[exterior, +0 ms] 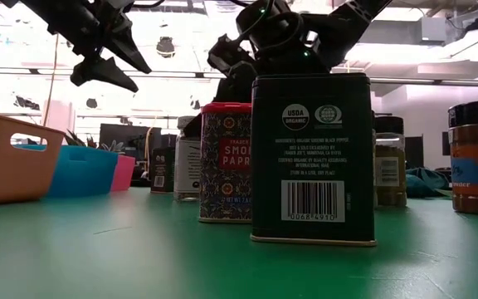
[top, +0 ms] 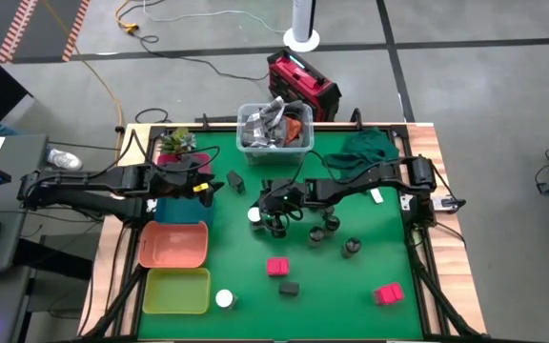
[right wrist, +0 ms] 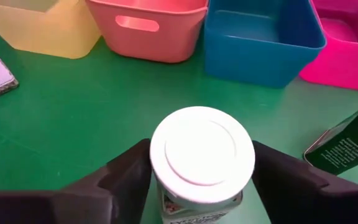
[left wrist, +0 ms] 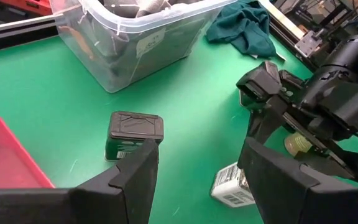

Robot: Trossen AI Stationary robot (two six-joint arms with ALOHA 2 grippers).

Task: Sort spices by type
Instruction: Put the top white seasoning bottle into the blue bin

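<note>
The right end effector [right wrist: 201, 171] straddles a white-topped jar [right wrist: 202, 155] standing mid-table [top: 370, 238], fingers spread beside it. The left end effector [left wrist: 197, 180] hovers open near a black box [left wrist: 133, 134], facing the clear bin [left wrist: 135, 43].

Your green bench [top: 370, 267] carries four trays [top: 173, 244] down its left side, a clear bin [top: 274, 129] and green cloth [top: 368, 146] at the back, and spices [top: 278, 267] scattered across the middle and front.

spices [top: 276, 266] stand scattered upright; white-topped jar [right wrist: 202, 160] between dark fingers.
</note>
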